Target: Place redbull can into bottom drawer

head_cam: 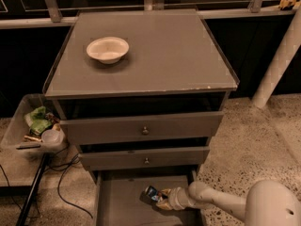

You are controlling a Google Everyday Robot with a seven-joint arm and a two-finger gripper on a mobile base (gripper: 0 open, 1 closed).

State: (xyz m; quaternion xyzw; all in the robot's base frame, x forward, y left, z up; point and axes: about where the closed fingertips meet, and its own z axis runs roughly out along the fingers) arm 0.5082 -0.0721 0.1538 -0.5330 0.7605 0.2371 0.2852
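The bottom drawer [122, 206] is pulled open at the foot of the grey cabinet, showing a flat grey floor. The redbull can [151, 192], small and blue-and-silver, lies tilted low over the drawer floor near its middle. My gripper [159, 197] reaches in from the right on a white arm and is shut on the can, inside the drawer.
A white bowl [107, 49] sits on the cabinet top [164, 55]. Two knobbed drawers [143, 130] stand slightly open above. A clear bin with clutter [33, 131] and cables lie at the left. A white pillar [277, 65] stands at the right.
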